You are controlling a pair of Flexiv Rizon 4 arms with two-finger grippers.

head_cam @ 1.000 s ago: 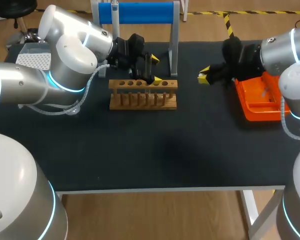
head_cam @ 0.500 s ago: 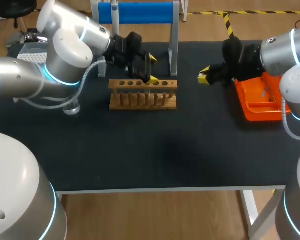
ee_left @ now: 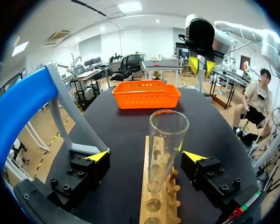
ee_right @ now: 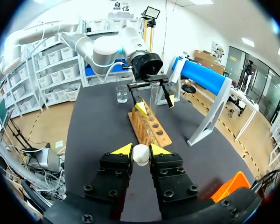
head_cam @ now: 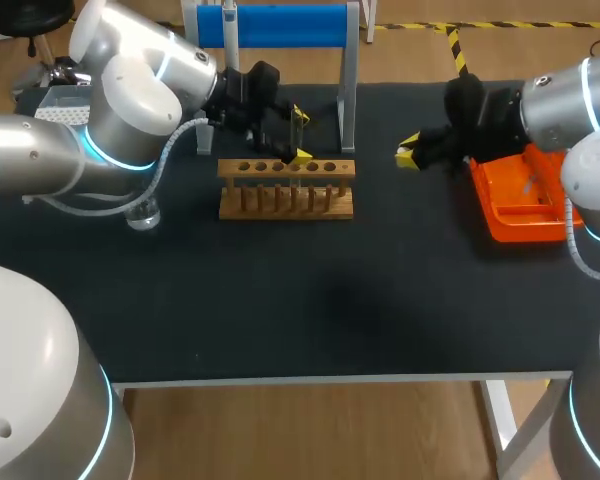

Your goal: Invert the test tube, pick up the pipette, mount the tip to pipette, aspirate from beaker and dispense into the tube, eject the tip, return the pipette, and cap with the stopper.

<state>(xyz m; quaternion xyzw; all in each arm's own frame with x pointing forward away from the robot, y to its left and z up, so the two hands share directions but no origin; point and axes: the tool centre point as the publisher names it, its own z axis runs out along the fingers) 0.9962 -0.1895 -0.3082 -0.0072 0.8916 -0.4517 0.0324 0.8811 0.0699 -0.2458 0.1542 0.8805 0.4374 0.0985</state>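
1. Nearest on the black table (head_cam: 310, 300) stands a wooden rack (head_cam: 286, 188), a long block with a row of holes along its top and pegs along one side.
2. A clear beaker (head_cam: 142, 213) sits to the rack's left, apart from it. From the right wrist it shows beyond the rack's far end.
3. The test tube (ee_left: 164, 149) stands upright in one of the rack's holes, mouth up. More holes show on the side nearer the left wrist.
4. The left gripper (head_cam: 302, 135) is over the rack's far side and straddles the tube. Its fingers are spread wide, one yellow tip on each side, and neither touches the glass.
5. To the right of the rack, well apart, an orange basket (head_cam: 520, 230) rests near the table's right edge.
6. The right gripper (ee_right: 141, 150) hangs above the table between rack and basket, just off the basket's far left corner, and points toward the rack.
7. Its two fingers are clamped on a small white stopper (ee_right: 141, 156), a round ball pinched between the yellow tips.
8. Farthest back, a stand (head_cam: 348, 90) with a blue bar across grey legs rises behind the rack, just beside the left gripper.
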